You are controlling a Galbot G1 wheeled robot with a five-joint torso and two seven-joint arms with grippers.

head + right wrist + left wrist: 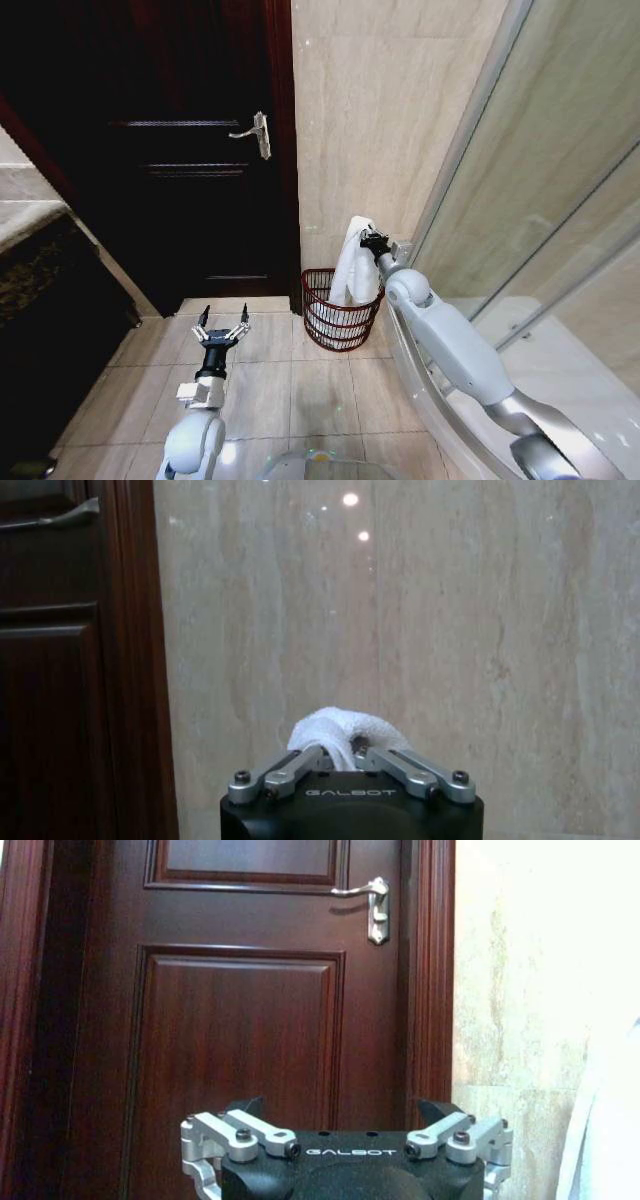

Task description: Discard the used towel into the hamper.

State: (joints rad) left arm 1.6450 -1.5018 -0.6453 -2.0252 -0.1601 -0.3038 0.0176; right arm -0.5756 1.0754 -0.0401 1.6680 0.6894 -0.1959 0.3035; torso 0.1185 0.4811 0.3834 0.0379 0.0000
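A white towel (pixel 352 262) hangs from my right gripper (pixel 368 238), which is shut on its top fold just above the hamper (pixel 338 322). The hamper is a small red-brown wire basket on the floor against the beige wall, and the towel's lower end dips inside it. In the right wrist view the towel (pixel 336 733) bulges out between the closed fingers (pixel 298 763) of my right gripper (pixel 345 756). My left gripper (pixel 222 324) hovers open over the floor tiles, left of the hamper, empty. Its fingertips face the door.
A dark wooden door (pixel 190 150) with a silver lever handle (pixel 255 132) stands behind the left arm. A glass shower enclosure (pixel 540 200) with a curved base runs along the right. A dark counter (pixel 40 300) is at the left. Tiled floor (pixel 290 390) lies in front.
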